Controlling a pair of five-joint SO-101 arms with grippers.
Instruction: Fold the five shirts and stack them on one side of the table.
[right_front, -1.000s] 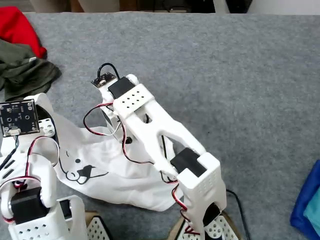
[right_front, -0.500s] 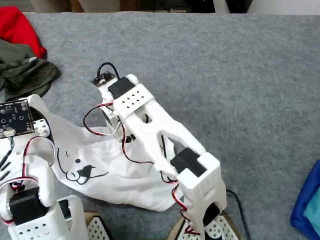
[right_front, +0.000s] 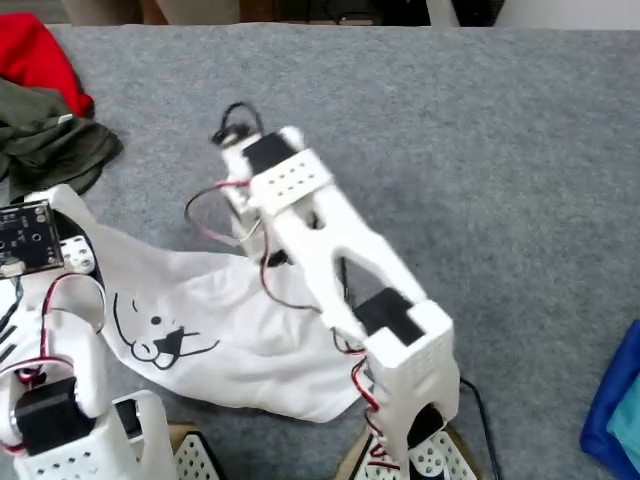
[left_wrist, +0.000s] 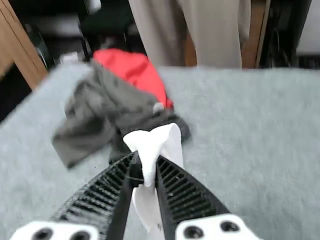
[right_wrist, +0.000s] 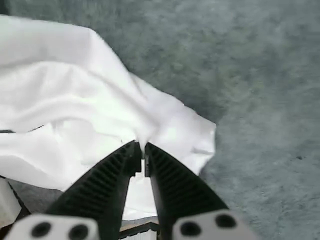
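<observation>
Left gripper (left_wrist: 145, 167) pinched tight on a bunched tip of the white dog-print shirt (right_front: 200, 330), held clear of the grey table cover (right_front: 480, 150). Right gripper (right_wrist: 141, 147) likewise closed on a fold of the same shirt, at its edge farther from the arm bases. Shirt spread between the two arms at the near-left of the table, creased and partly lifted. Beyond the left gripper, olive shirt (left_wrist: 95, 115) and red shirt (left_wrist: 132, 72) heaped unfolded at the far-left corner; blue garment (right_front: 615, 400) at the right edge. Judged step: spreading the first shirt flat ahead of folding, no stack begun. Next move likely to call for drawing the held points apart and lowering both evenly. Against a second earlier: right arm swung farther up the table and rightward, cloth drawn tauter; left wrist shifted slightly left.
</observation>
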